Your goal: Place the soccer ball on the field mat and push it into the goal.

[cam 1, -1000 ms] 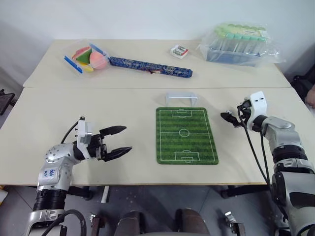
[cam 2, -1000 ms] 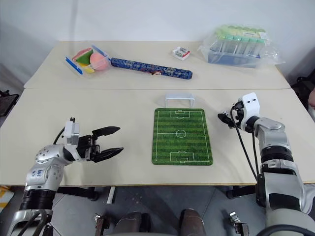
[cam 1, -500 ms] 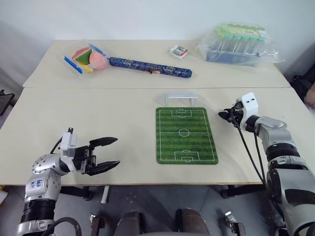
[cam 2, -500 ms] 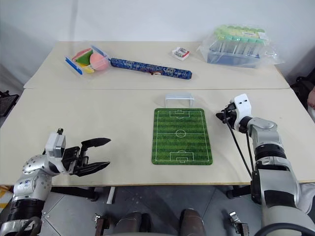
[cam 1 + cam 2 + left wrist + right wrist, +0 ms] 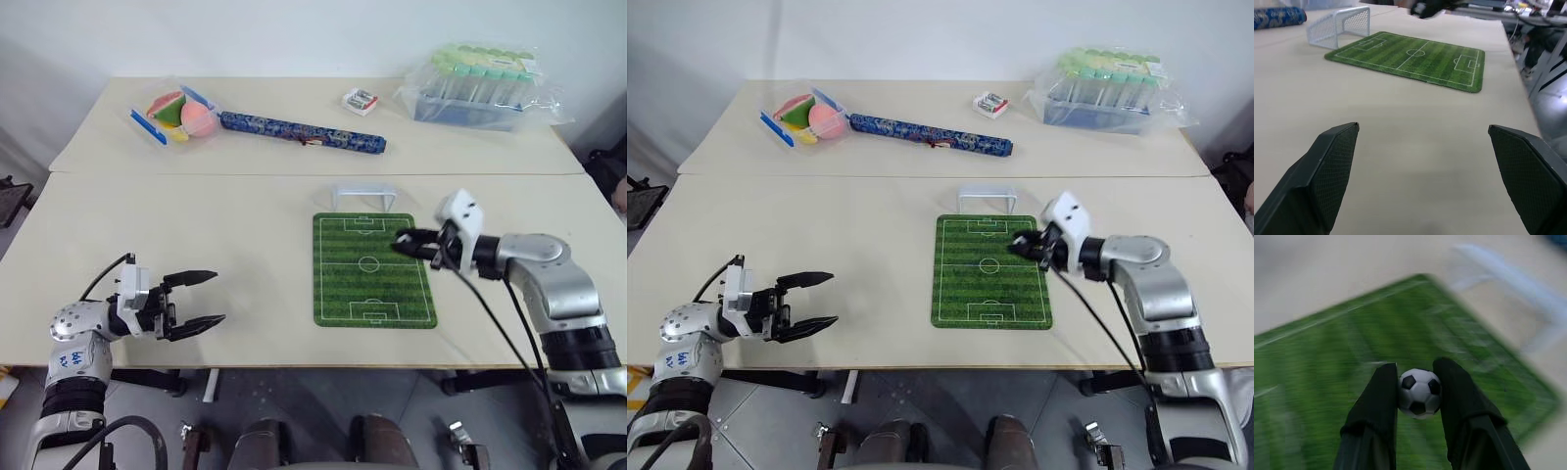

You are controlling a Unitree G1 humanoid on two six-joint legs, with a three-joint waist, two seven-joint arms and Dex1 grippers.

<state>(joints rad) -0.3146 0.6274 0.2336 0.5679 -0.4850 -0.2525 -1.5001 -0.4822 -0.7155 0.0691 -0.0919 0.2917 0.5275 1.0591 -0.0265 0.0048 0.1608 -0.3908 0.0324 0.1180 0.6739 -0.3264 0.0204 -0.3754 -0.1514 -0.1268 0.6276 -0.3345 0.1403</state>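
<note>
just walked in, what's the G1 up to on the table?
The right gripper is pinching the soccer ball between its fingers and holding it above the field mat, on the half nearer the goal. The ball is not set down yet. The goal stands at the mat's far edge. The left gripper hangs open and empty over bare table, well to the mat's left.

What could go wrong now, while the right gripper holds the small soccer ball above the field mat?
The soccer ball is pinched only at the tips of the right gripper, so it may slip out early. Released from above the field mat, it could bounce or roll off onto the table. The goal looks light; a hard push might shift it.
</note>
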